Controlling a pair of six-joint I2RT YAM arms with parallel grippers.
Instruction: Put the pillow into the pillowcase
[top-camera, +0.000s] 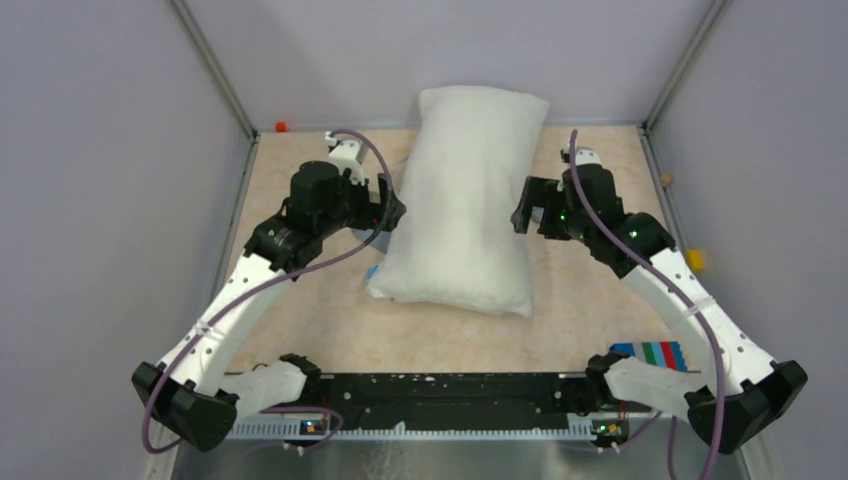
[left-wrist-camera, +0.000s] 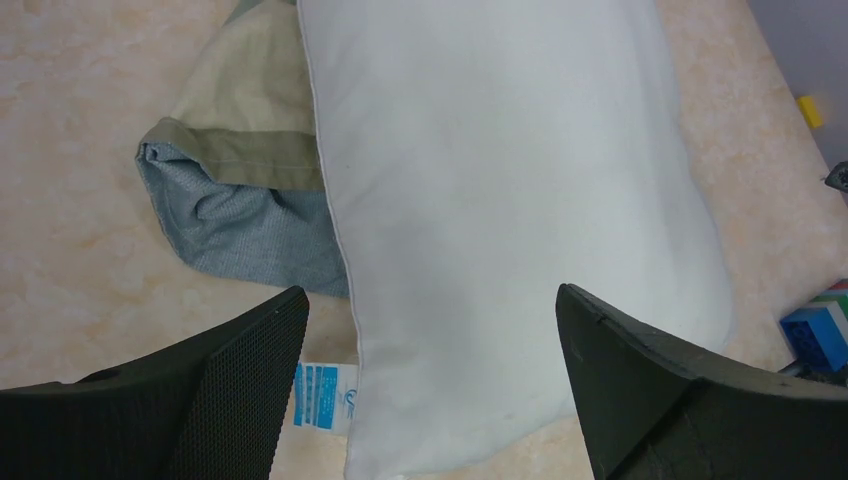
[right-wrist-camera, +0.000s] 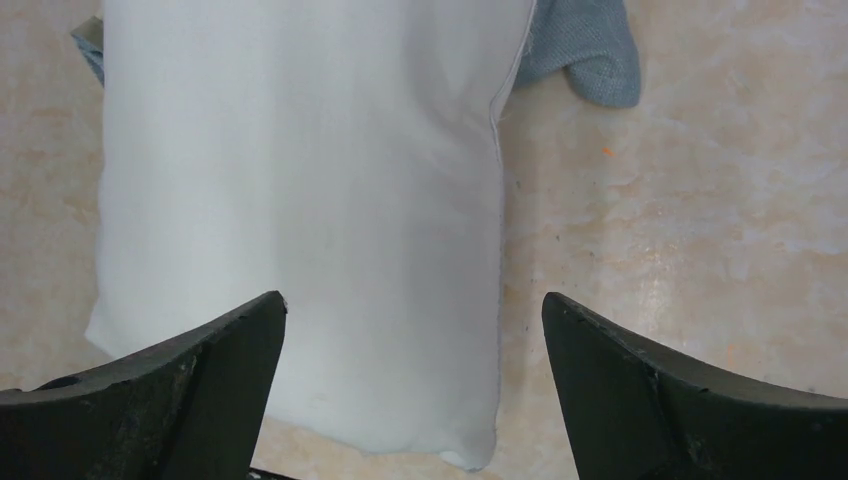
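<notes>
The white pillow (top-camera: 465, 200) lies lengthwise in the middle of the table. It also shows in the left wrist view (left-wrist-camera: 500, 200) and the right wrist view (right-wrist-camera: 300, 200). The grey-blue pillowcase (left-wrist-camera: 235, 220), with an olive hem band, lies crumpled under the pillow's left side. A corner of it pokes out on the far side (right-wrist-camera: 590, 50). My left gripper (top-camera: 392, 212) is open and empty above the pillow's left edge (left-wrist-camera: 430, 330). My right gripper (top-camera: 522, 215) is open and empty above the pillow's right edge (right-wrist-camera: 415, 320).
A white and blue label (left-wrist-camera: 322, 395) sticks out from the pillow's seam. Coloured blocks (top-camera: 650, 352) lie at the near right. A yellow piece (top-camera: 694, 260) lies at the right edge and a small orange piece (top-camera: 281, 127) at the back left. Grey walls enclose the table.
</notes>
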